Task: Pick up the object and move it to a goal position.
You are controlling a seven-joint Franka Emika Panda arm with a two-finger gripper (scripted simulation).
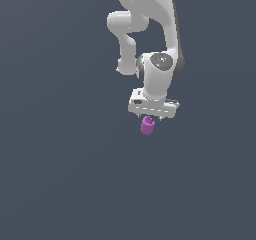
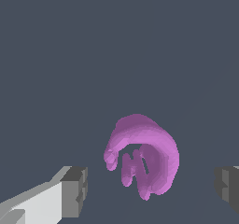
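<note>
We judged step as approach, grasp not yet made. Wrist view: one finger pad (image 2: 74, 190), then purple object (image 2: 142, 160) in gap, then other pad — jaws stood wide apart, neither pad touching it. Exterior view: gripper (image 1: 151, 118) hung just over object (image 1: 147, 126) on plain dark floor (image 1: 55, 174). Next move, in our judgement — descend a little, centre, close. Nothing else around, nothing blocked path. Goal not visible.

Purple object (image 2: 144, 157) between spread fingers (image 2: 74, 190), gaps either side, nothing else nearby
</note>
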